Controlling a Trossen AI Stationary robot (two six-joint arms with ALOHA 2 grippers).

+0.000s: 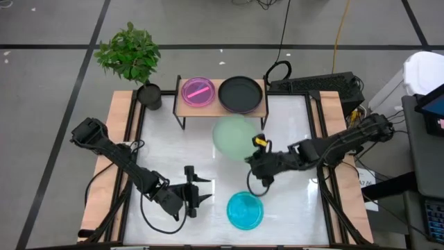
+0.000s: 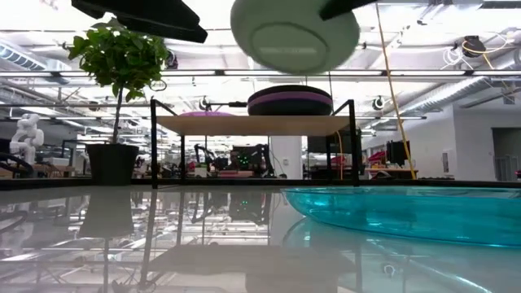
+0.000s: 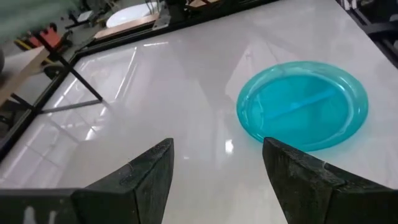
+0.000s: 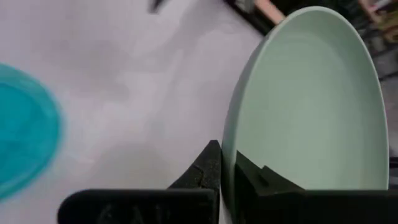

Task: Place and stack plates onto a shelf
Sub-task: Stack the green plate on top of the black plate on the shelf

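Note:
The shelf [image 1: 222, 110] stands at the table's far edge, with a pink plate [image 1: 198, 92] on its left half and a black plate [image 1: 241, 93] on its right half. In the low view a purple band [image 2: 290, 101] shows under the black one. A sage green plate [image 1: 234, 135] hangs in the air in front of the shelf, with my right gripper [image 1: 254, 158] shut on it. A cyan plate [image 1: 245, 210] lies flat on the table near the front edge. My left gripper [image 1: 202, 193] stands open to the left of the cyan plate [image 3: 303, 104] and holds nothing. My right gripper pinches the green plate's rim [image 4: 231, 163] between its two fingers, one finger [image 4: 208, 167] against the underside and the other [image 4: 258, 179] on the inner face. The fingers come from the table's near right side, slanting down. The plate is lifted clear of the table, its underside [image 2: 295, 32] showing in the low view.
A potted plant [image 1: 132, 54] stands at the table's far left corner beside the shelf. Wooden strips [image 1: 118, 139] run along the table's left and right sides. Bare white tabletop [image 1: 180, 149] lies between the shelf and my left arm.

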